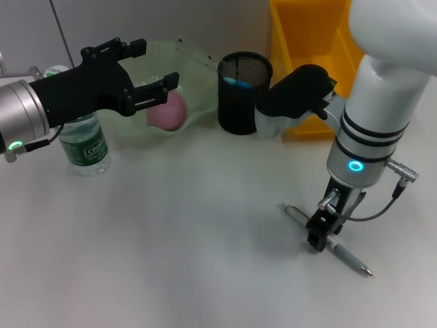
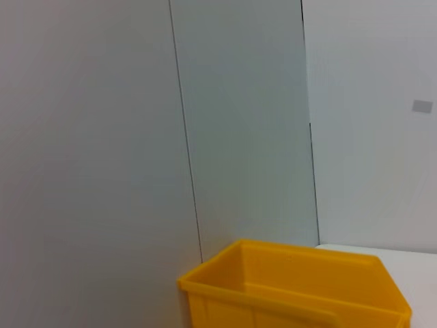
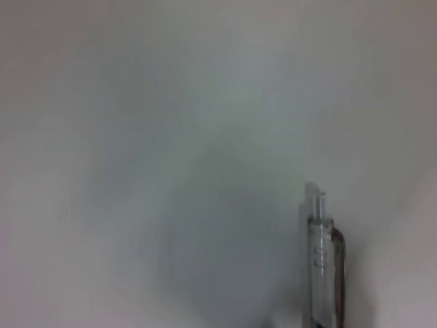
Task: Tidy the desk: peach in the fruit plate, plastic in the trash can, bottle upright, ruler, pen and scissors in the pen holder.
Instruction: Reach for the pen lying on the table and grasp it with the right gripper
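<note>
Right pincer [image 1: 319, 236], at our 5 o'clock, grips one pen [image 1: 349, 258] lying on the surface [image 1: 171, 246]. Left pincer [image 1: 147, 75] hangs open over the fruit plate [image 1: 198, 75] holding one peach [image 1: 168, 111]; one bottle [image 1: 83, 147] stands beside it.

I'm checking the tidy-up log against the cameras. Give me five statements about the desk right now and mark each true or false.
1. The peach lies in the fruit plate. True.
2. The bottle lies on its side. False: it stands upright at the desk's left.
3. The pen is in the pen holder. False: it lies flat on the desk, with the right end effector down on it.
4. The left end effector grips the peach. False: its fingers are open, held over the fruit plate.
5. A yellow bin stands behind the pen holder, to its right. True.
</note>
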Motion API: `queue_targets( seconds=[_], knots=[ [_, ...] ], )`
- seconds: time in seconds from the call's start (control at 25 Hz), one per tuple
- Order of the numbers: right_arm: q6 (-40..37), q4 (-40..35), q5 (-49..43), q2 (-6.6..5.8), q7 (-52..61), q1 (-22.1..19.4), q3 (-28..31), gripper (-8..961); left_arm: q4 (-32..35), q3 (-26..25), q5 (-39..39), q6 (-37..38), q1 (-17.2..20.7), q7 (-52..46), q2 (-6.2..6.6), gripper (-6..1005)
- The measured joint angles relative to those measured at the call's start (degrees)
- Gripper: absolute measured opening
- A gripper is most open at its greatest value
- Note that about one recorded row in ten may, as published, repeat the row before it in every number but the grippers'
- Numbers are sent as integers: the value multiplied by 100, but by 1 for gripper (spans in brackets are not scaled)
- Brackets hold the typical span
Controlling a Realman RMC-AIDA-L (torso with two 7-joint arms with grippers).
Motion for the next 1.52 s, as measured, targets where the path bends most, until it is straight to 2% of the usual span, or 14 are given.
queue_targets(
  seconds=[0.68,1.32,1.52],
  knots=[
    [5,20,3,0,-8,16,-7,317,-1,0,0,-6,-20,6,0,802],
    [26,49,2,-1,-8,25,-76,307,24,11,0,4,-15,41,-9,802],
    [24,49,2,0,-7,26,-75,260,31,14,0,4,-12,41,-9,802]
  ],
)
